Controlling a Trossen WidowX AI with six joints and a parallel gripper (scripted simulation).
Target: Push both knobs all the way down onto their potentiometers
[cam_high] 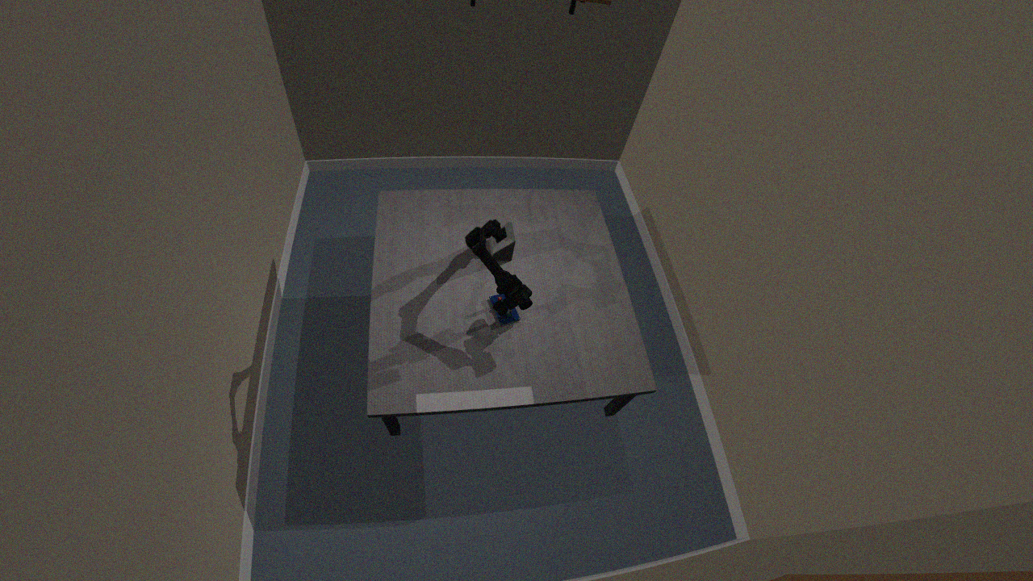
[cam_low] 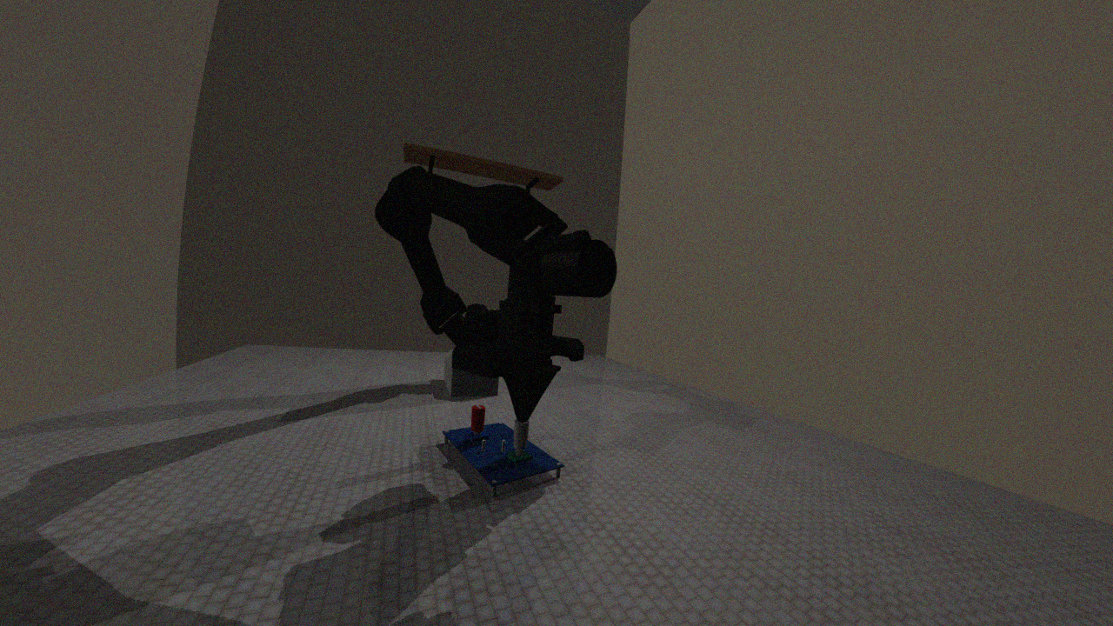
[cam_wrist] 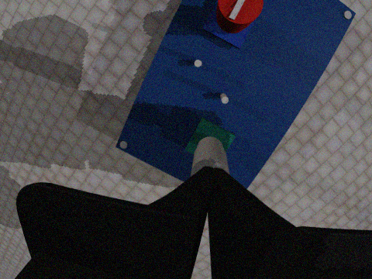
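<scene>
The gripper, fingers pressed together on nothing, bears on the grey knob — off-centre force could snap its green potentiometer off the circuit board.
</scene>
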